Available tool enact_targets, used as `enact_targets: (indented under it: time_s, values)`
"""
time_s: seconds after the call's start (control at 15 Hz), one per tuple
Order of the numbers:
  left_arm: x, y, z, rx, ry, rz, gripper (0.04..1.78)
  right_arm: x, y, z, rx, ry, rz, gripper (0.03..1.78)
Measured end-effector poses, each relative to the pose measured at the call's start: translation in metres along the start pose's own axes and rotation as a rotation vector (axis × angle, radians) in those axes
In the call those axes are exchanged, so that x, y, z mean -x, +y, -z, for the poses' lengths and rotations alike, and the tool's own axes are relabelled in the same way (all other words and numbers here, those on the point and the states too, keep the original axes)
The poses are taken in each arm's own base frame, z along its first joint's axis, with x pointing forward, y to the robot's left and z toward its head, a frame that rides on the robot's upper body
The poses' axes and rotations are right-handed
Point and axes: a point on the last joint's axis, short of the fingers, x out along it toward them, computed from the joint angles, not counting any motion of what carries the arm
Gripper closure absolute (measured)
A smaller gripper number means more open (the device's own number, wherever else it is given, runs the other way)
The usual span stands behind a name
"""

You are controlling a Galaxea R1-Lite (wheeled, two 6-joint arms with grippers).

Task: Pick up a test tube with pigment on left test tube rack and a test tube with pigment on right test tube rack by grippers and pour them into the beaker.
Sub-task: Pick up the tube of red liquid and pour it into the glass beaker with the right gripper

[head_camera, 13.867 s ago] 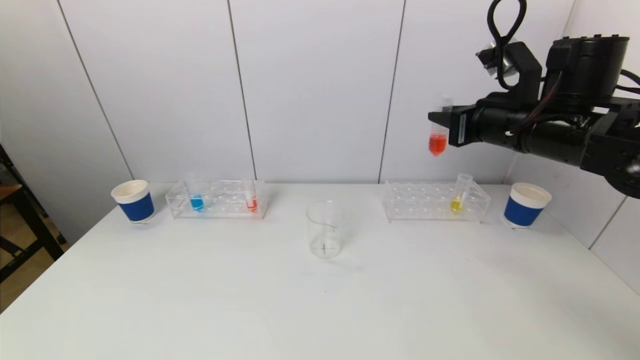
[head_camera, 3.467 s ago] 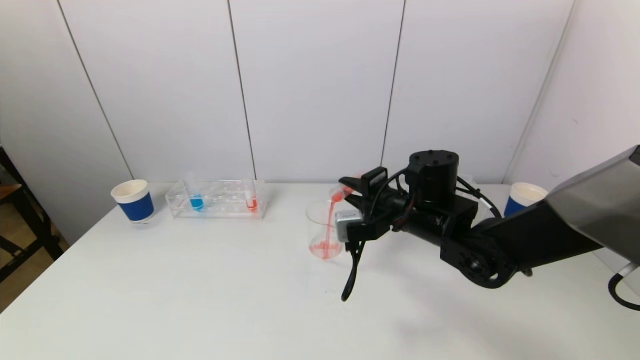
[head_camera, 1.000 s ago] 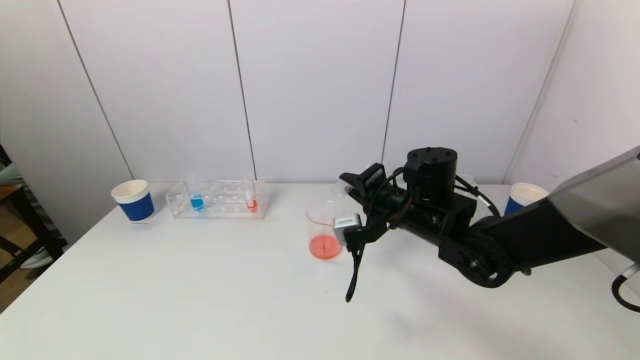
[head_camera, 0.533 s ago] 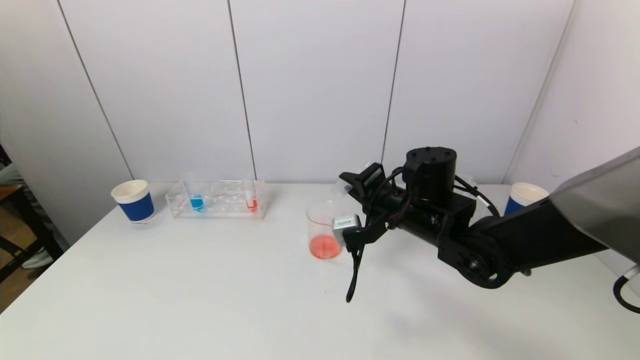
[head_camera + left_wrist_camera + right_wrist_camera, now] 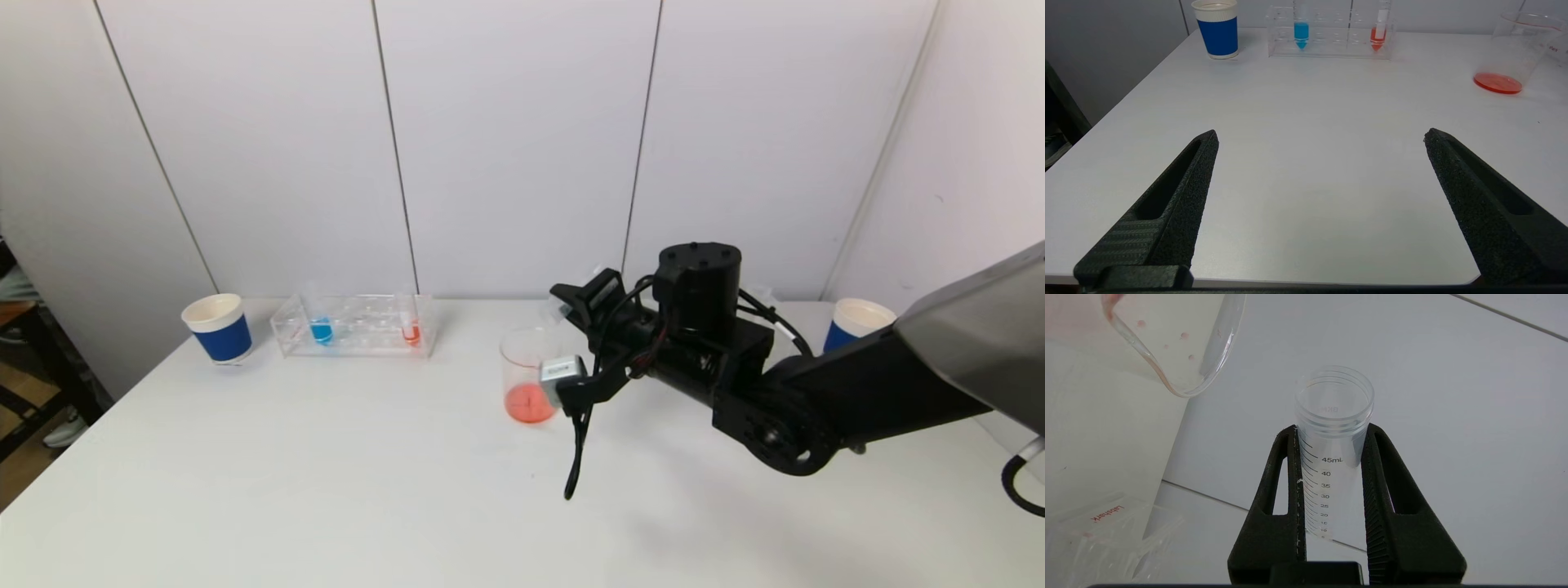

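Observation:
A clear beaker (image 5: 529, 374) stands mid-table with red liquid in its bottom. My right gripper (image 5: 571, 298) hovers just behind and right of the beaker's rim, shut on an empty clear test tube (image 5: 1327, 473) whose mouth points toward the beaker (image 5: 1180, 355). The right gripper (image 5: 1331, 428) clamps the tube between both fingers. The left rack (image 5: 355, 325) holds a blue tube (image 5: 321, 328) and a red tube (image 5: 411, 330). The right rack is hidden behind my right arm. My left gripper (image 5: 1321, 136) is open over the table's near edge, holding nothing.
A blue paper cup (image 5: 219, 328) stands left of the left rack, another (image 5: 857, 327) at the far right. The right arm's black cable (image 5: 575, 457) hangs down to the table in front of the beaker. The white wall is close behind the racks.
The red pigment has run from the tube into the beaker. The right gripper and the emptied tube have come down and across to the beaker. The left gripper is still.

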Motion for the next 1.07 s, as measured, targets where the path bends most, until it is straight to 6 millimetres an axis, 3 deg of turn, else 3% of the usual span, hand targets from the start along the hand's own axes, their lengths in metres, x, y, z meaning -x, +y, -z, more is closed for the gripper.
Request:
enact_targets:
  time_s: [1.07]
  values:
    - [0.0000, 0.0000, 0.0000, 0.000, 0.000, -0.001, 0.06, 0.0041, -0.0035, -0.0099, 0.096, 0.017, -0.029, 1.35]
